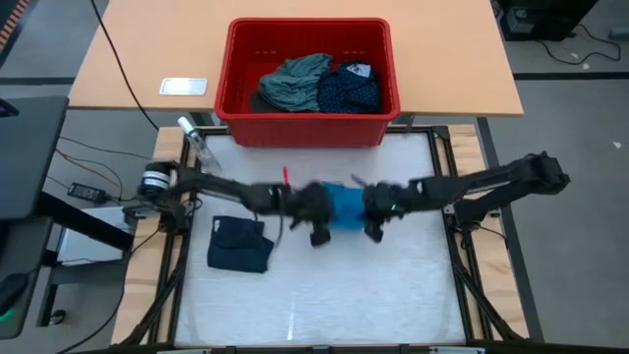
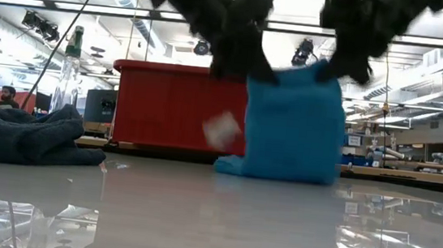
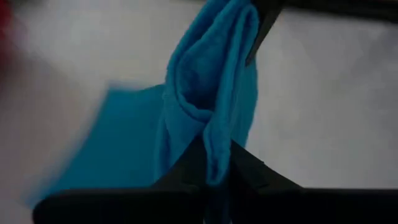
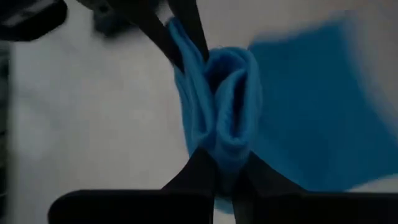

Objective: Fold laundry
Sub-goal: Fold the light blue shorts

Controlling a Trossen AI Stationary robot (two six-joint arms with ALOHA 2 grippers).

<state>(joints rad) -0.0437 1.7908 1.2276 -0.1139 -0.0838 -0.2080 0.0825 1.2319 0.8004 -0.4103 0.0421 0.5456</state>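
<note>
We see our two arms meet in the middle of the white table (image 1: 314,305). Between them hangs the bright blue cloth (image 1: 346,206). Our left gripper (image 1: 316,218) pinches one top edge of it, at about 9 o'clock from the cloth. Our right gripper (image 1: 377,214) pinches the other top edge, at about 3 o'clock. In each wrist view, two dark fingers (image 3: 245,168) press together with blue cloth squeezed between them. From the low view, the blue cloth is held up, and its bottom edge touches the table.

A small dark navy piece (image 1: 240,244) lies flat on the table, at about 8 o'clock from the blue cloth and well apart from it.

The red bin (image 1: 307,126) sits at 12 o'clock, past the table's far edge. Inside it we see a grey-green shirt (image 1: 297,81) and a navy dotted piece (image 1: 350,88) side by side.
</note>
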